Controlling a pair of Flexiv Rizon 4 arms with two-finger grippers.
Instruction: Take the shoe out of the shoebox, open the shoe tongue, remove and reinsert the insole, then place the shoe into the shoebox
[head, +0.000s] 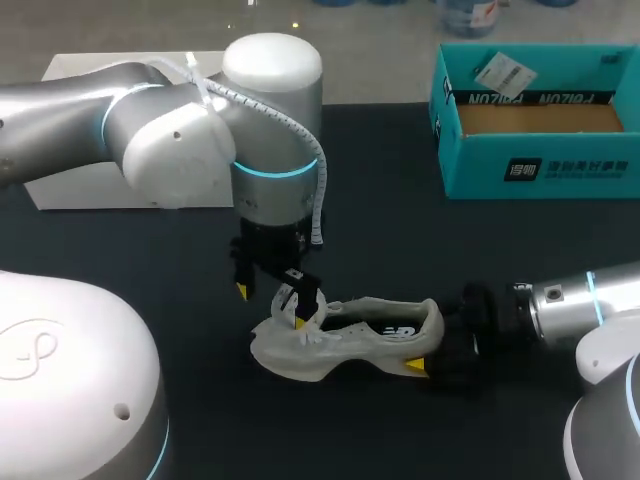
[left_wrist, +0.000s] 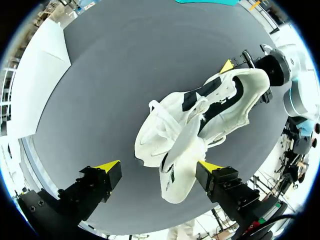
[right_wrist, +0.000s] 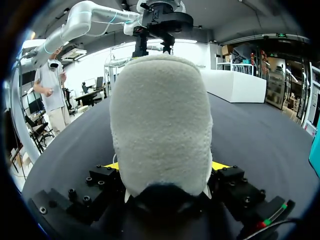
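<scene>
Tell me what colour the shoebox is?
The shoebox is teal, brown inside; clearest in the head view.

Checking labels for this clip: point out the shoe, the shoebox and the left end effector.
shoe (head: 372, 338), head view, on its side panel.
shoebox (head: 540, 168), head view, on its teal front wall.
left end effector (head: 270, 306), head view, midway between its yellow tips.
</scene>
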